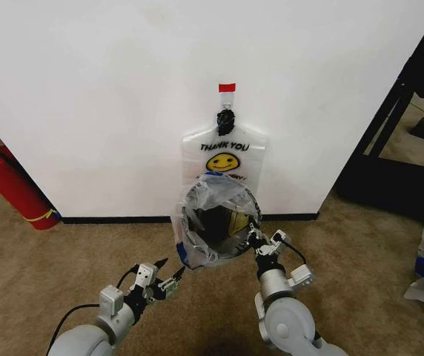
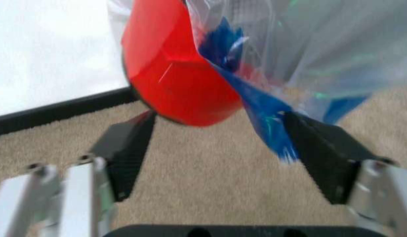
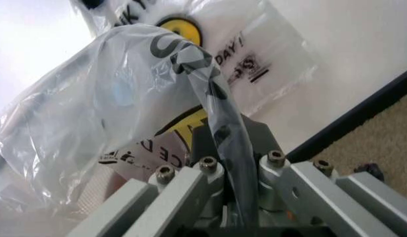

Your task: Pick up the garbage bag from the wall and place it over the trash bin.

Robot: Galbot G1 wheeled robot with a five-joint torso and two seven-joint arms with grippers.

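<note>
- the garbage bag (image 1: 216, 215) is draped over the mouth of the trash bin (image 1: 219, 222), which stands on the carpet (image 1: 64, 274) close against the wall (image 1: 123, 89), at about 12 o'clock from the robot.
- the right gripper (image 1: 255, 239) sits at the bin's 4 o'clock edge; in the right wrist view its fingers (image 3: 190, 192) are pinched narrow on a twisted strand of the garbage bag (image 3: 220, 113).
- the left gripper (image 1: 173, 276) hangs low at the bin's 7 o'clock, just off the bag and holding nothing.
- in the left wrist view its fingers (image 2: 128, 148) are spread wide, with the bin's red base (image 2: 174, 69) and a blue patch of the bag (image 2: 260, 106) just beyond the tips.
- another bag (image 1: 225, 152) with a smiley face hangs from a black hook (image 1: 226, 119) under a red tape tab (image 1: 227, 87), straight behind the bin.
- a red fire extinguisher (image 1: 12, 185) leans at about 10 o'clock, well apart.
</note>
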